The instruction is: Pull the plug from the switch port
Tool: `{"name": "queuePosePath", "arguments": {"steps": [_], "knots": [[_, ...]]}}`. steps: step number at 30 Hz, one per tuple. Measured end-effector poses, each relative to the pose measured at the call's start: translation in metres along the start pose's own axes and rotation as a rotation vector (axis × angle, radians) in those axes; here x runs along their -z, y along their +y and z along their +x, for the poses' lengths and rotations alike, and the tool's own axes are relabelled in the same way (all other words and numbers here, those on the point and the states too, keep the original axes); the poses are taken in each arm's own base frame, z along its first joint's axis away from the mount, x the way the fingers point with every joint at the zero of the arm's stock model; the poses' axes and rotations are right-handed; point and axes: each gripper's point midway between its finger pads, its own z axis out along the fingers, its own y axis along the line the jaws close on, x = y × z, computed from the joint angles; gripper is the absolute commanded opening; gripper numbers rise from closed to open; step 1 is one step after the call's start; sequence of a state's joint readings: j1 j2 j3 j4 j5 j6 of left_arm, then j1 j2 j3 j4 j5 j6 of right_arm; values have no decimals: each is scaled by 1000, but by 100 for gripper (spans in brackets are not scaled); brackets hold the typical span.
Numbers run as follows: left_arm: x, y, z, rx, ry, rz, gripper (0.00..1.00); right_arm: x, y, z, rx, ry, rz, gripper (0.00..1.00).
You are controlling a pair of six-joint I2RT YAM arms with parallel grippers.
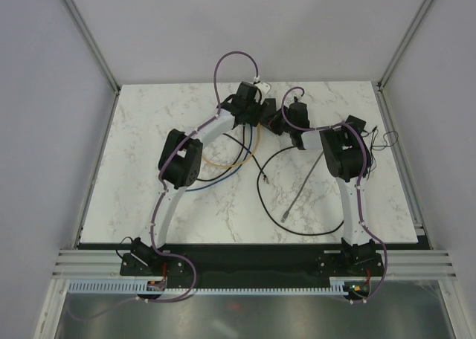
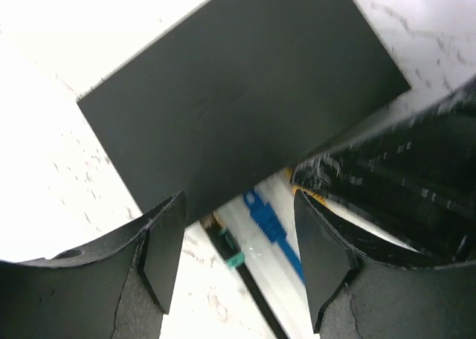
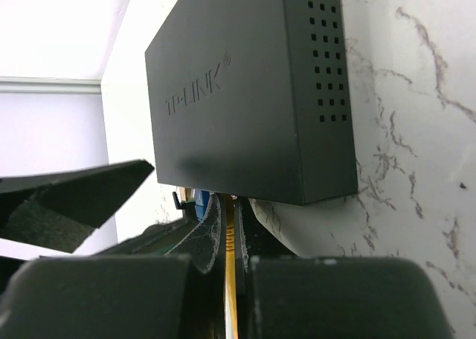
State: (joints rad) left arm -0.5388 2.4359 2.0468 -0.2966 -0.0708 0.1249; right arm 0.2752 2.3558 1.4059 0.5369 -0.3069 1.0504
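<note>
**Both tools at the switch, right one closed on the yellow plug**

The switch (image 3: 238,101) lies flat near the far middle of the marble worktop (image 1: 149,131). In the top view the two arms meet over it and hide most of it. Seen from the right wrist, it is a flat black box with dark raised lettering on its top and a grid of vent holes on one short side.

The right tool (image 3: 236,263) sits at the port side, its jaws drawn nearly together. The yellow plug (image 3: 229,220) and its cable run through the narrow slit between them, so it appears clamped on that plug.

The left tool (image 2: 238,227) hangs just above the same edge of the switch, with its jaws spread wide and nothing between the fingers (image 2: 160,257). In the gap below it, a blue plug (image 2: 269,224) and a black lead with a green tab (image 2: 234,259) sit at the ports. The dark body of the right tool crowds in from the right.

Nearer the arm bases, a yellow cable (image 1: 223,163) and a blue cable (image 1: 216,177) loop across the worktop. A grey cable (image 1: 306,183) lies apart to their right.
</note>
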Motion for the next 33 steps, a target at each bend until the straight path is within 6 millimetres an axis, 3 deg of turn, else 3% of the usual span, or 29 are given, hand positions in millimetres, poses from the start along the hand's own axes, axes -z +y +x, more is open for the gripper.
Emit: {"name": "queuePosePath", "arguments": {"steps": [4,13,22,33], "knots": [[-9,-1,-10,-35,-8,-31,68,0,0,0,0,1,-2,0],[-14,5,-4,-58,33,-76,66,1,0,1,1,6,-9,0],[-19,4,-8,-78,60,-113,71,3,-2,4,0,15,-16,0],[-25,7,-12,-63,41,-125,67,35,-14,17,17,33,54,0]]}}
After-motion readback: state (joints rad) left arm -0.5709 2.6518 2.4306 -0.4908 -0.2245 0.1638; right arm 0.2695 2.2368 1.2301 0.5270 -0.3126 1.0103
